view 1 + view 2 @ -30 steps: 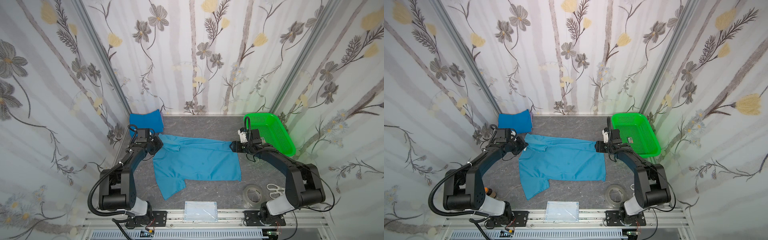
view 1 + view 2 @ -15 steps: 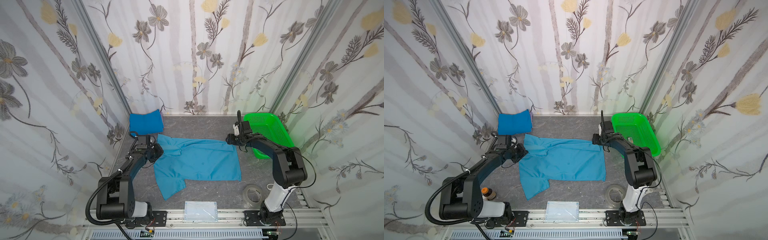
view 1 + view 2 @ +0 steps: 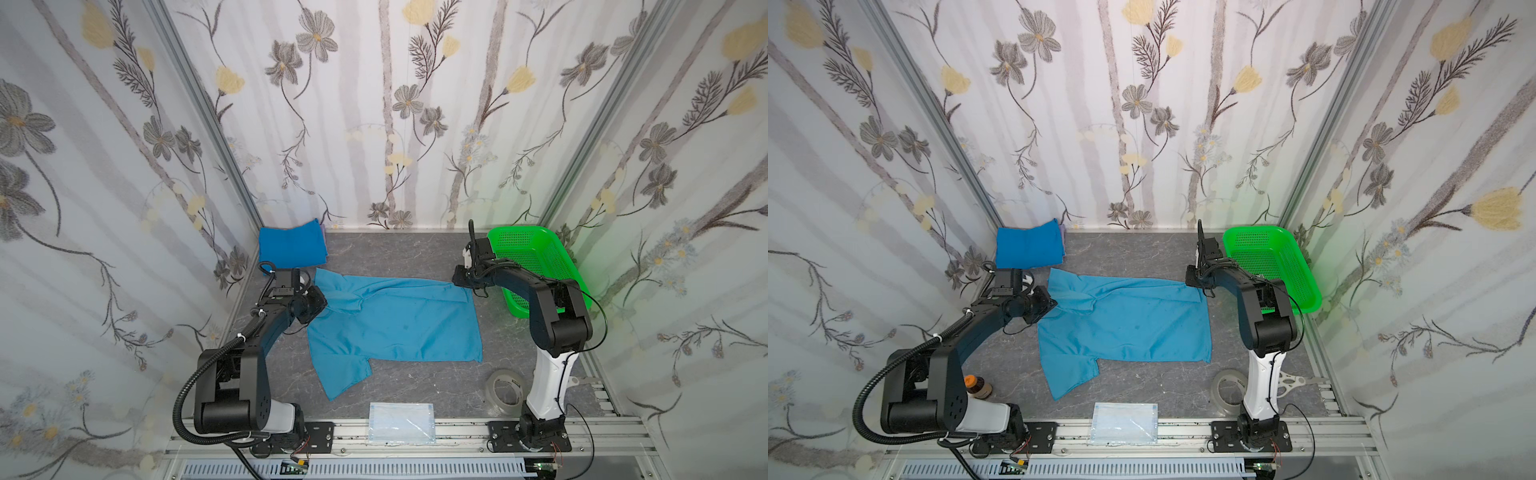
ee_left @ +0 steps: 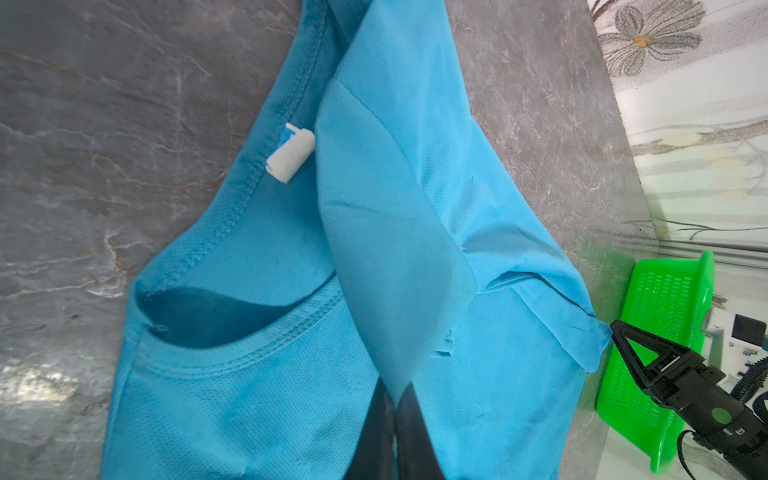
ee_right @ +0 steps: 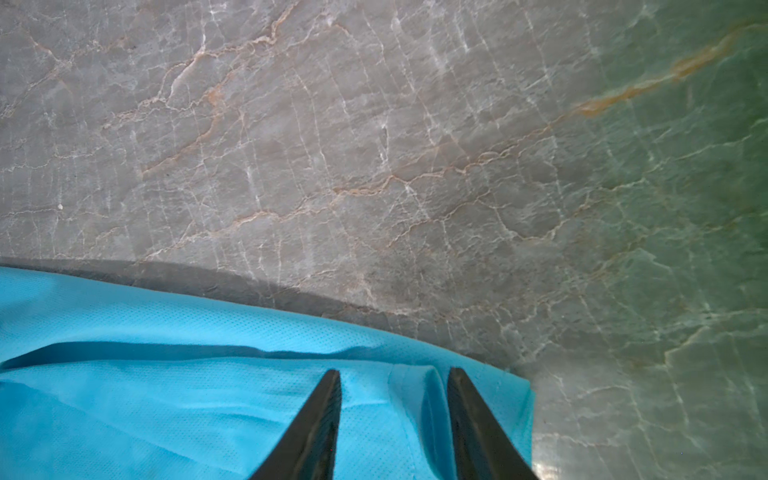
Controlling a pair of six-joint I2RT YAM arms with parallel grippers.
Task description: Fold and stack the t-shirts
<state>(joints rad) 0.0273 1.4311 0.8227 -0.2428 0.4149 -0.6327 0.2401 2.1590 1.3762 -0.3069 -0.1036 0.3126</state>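
Note:
The teal-blue t-shirt lies spread on the grey table, one sleeve pointing toward the front. Its white neck label shows in the left wrist view. My left gripper is shut on a raised fold of this shirt beside the collar. My right gripper is at the shirt's far right corner, with its jaws apart astride a small ridge of the cloth. The royal blue t-shirt lies folded in the far left corner.
A green basket stands at the far right, close behind the right arm. A tape roll and scissors lie at the front right. A packet of face masks sits on the front edge, a brown bottle by the left arm's base.
The right arm has risen and its gripper has shifted slightly left onto the shirt's far corner, jaws narrowing. The left gripper has moved a little toward the front with the cloth.

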